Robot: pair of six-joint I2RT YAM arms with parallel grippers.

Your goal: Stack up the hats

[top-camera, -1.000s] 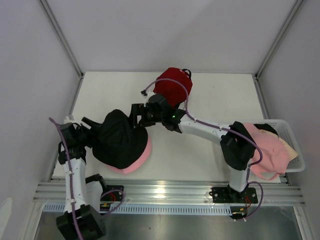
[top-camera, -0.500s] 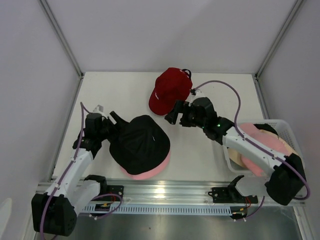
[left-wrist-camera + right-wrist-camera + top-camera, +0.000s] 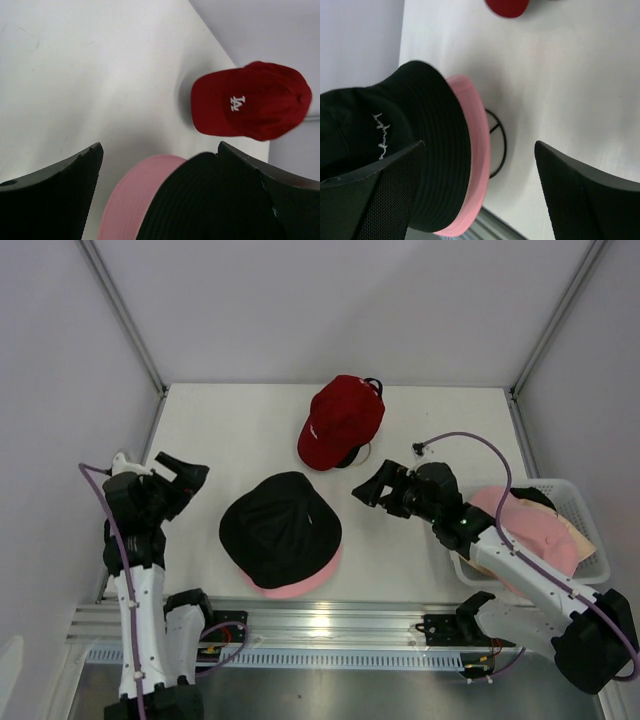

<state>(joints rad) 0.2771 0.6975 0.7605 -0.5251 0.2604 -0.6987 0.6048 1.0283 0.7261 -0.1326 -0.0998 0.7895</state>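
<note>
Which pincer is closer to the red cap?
Right. The right pincer sits just on the near side of the red cap, slightly to its right. The left pincer is far off to the cap's left.

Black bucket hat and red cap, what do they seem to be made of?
Black bucket hat: soft woven fabric, matte, probably cotton; rows of stitching ring its brim in the right wrist view. Red cap: matte cloth, likely cotton twill, with white embroidered lettering.

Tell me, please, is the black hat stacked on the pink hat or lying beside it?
Stacked on it. The black hat covers the pink hat, whose brim peeks out only along the near edge.
</note>
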